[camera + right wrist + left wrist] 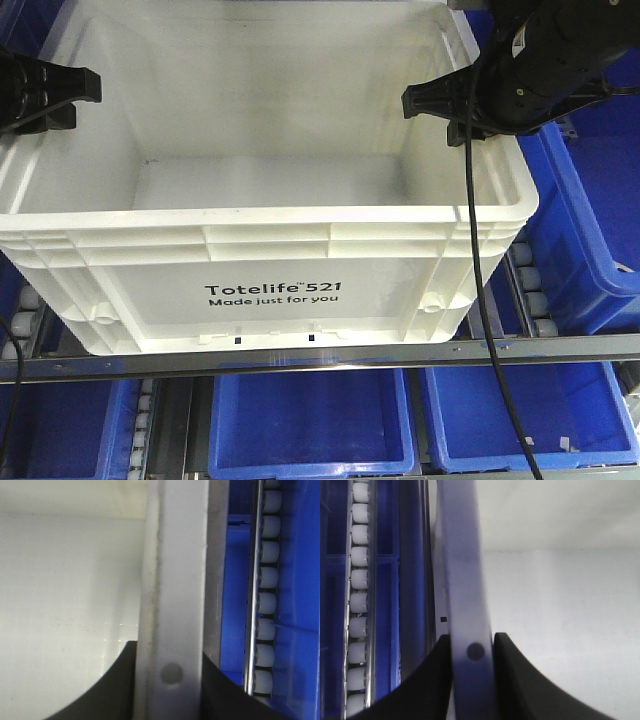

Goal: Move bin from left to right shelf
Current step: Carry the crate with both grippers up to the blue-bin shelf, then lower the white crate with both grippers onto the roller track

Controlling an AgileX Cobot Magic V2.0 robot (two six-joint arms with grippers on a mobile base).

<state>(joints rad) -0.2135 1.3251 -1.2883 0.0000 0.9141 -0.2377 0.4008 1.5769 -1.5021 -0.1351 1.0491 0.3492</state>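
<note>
1. A large white bin [270, 265] fills most of the front view. It is open at the top and nothing can be seen inside it. It stands upright on a shelf level behind a metal front rail [320, 352]. I cannot tell whether this is the left or the right shelf.
2. Blue bins [310, 425] sit in a row on the level below. Another blue bin [590, 230] stands just beside the white bin's right side.
3. The right pincer [440, 105] reaches in from the upper right onto the bin's right wall. In the right wrist view, the right pincer [167, 652] has one black finger [110, 685] inside the wall and one outside, both pressed to the rim, so it grips the bin.
4. The left pincer [70, 100] comes in from the left edge at the bin's left wall. In the left wrist view, the left pincer [472, 645] has black fingers [420, 685] touching either side of the rim, so it too is clamped on the bin.
5. Tracks of white rollers [359, 605] run beside the bin on the left, and on the right [265, 590].
6. A black cable [480, 300] hangs from the right arm across the bin's front right corner.
7. Black print [272, 293] on the front wall reads "Totelife 521 Made just for you".
8. A small dark round spot [475, 651] marks the rim between the left fingers.
</note>
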